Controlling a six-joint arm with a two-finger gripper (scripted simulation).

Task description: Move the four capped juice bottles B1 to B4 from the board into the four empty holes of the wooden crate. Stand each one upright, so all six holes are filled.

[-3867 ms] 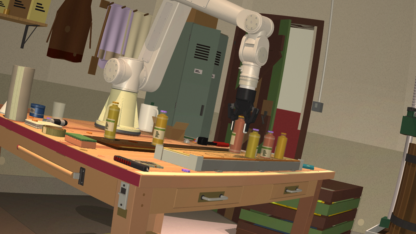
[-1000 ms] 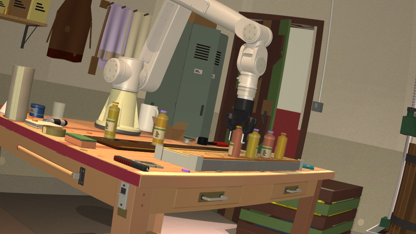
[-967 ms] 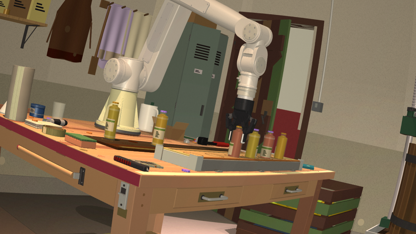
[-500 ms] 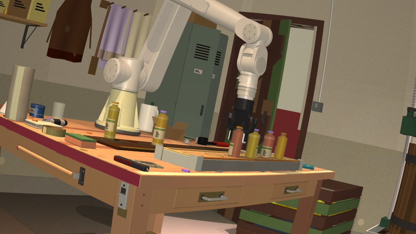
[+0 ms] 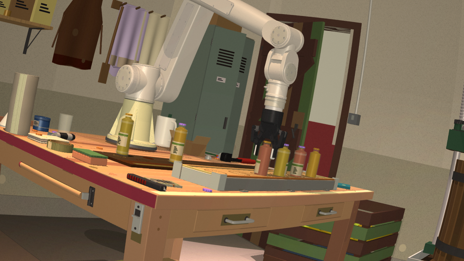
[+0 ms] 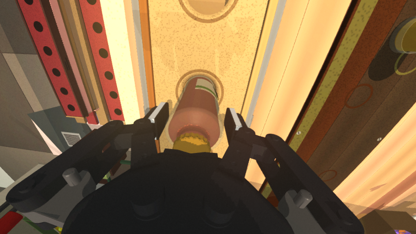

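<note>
The lower part of a brown bottle [image 5: 263, 158] with a gold cap sits down in a crate hole [image 6: 199, 87], and its body, shoulders and cap show from above. It stands upright at the left end of a row with three more bottles [image 5: 293, 161] in the low wooden crate [image 5: 256, 178]. My gripper [image 5: 268, 140] hangs just above that brown bottle [image 6: 194, 116] with its fingers open at either side of the neck, holding nothing. Two mustard bottles [image 5: 124, 134] [image 5: 178, 142] stand upright on the dark board [image 5: 139, 159] further left. Another empty hole [image 6: 207, 7] lies beyond.
The arm's cream base [image 5: 133, 126] stands behind the board, with a white jug [image 5: 164, 130] and a small cardboard box [image 5: 194, 146] beside it. A red perforated tool [image 5: 152, 181] lies to the left of the crate. A tall cylinder [image 5: 21, 104], tape and a sponge occupy the table's left end.
</note>
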